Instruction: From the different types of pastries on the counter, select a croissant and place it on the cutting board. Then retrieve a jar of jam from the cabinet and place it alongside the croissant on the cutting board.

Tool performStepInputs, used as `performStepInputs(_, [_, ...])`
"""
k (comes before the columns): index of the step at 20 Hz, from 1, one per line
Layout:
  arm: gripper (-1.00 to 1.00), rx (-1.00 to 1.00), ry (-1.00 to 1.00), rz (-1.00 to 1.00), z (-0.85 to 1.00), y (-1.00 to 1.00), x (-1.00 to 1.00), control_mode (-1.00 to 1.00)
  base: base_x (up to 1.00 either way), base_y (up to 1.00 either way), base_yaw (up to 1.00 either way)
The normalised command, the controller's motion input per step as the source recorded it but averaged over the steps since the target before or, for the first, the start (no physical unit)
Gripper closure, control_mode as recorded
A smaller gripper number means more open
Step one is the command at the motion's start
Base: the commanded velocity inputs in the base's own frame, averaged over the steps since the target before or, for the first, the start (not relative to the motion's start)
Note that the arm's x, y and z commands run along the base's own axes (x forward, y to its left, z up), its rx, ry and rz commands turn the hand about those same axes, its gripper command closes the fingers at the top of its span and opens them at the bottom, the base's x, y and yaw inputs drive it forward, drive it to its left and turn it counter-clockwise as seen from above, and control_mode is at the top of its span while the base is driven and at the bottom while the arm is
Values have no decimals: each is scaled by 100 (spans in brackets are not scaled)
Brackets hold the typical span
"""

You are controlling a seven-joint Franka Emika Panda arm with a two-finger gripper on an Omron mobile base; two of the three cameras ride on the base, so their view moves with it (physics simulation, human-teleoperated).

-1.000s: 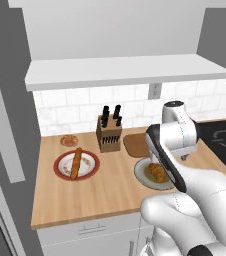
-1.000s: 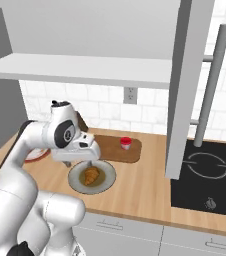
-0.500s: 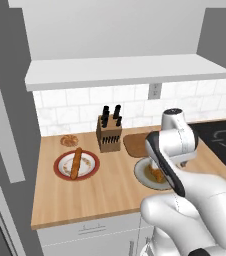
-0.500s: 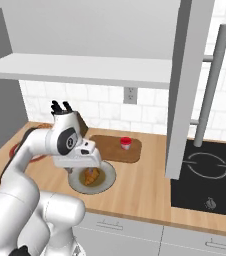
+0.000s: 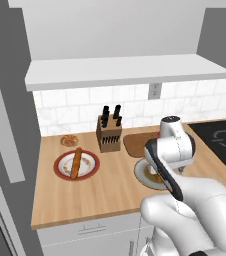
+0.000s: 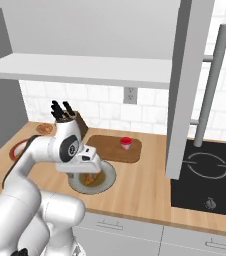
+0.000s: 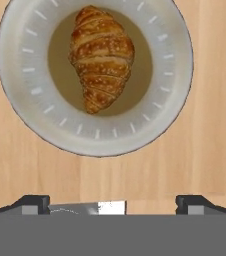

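I am at the step of picking the croissant (image 7: 102, 57), so I think about how to take it cleanly. It lies in the middle of a round grey plate (image 7: 175, 90), and this plate stands on the counter (image 5: 110, 192) near its front edge, just in front of the cutting board (image 6: 105, 146). My gripper (image 7: 112, 202) hangs above the plate, released: in the hand view the two finger tips stand wide apart at the bottom and nothing is between them.

In that view the croissant is not between the finger tips; it is toward the top of the picture. So, in my judgement, I should first move the hand forward along this direction until the pastry sits centred between the tips, and only then go down. The croissant lies with its long axis almost along the view, slightly tilted, so the fingers would close across its narrow width, which is good. I would aim at the thick middle part, not at the thin pointed ends, because there it could slip out. The plate has a raised rim, so the fingers should come down inside the rim, not on it.

The jar of jam (image 6: 126, 143) stands already on the board, near its right end, so I should lay the croissant on the free left part.
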Motion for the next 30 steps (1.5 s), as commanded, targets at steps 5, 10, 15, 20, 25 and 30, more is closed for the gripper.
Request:
performStepInputs(5, [-100,0,2,-1,-26,2,54,-100,0,0,0])
performStepInputs(10, [-100,0,0,-1,-13,0,67,-100,0,0,0])
performStepInputs(15, [-100,0,0,0,-16,0,48,-100,0,0,0])
performStepInputs(20, [-100,0,2,-2,-37,0,14,-100,0,0,0])
performStepInputs(25, [-100,0,1,-2,-43,0,1,-100,0,0,0])
performStepInputs(30, [-100,0,0,-2,-38,0,0,-100,0,0,0])
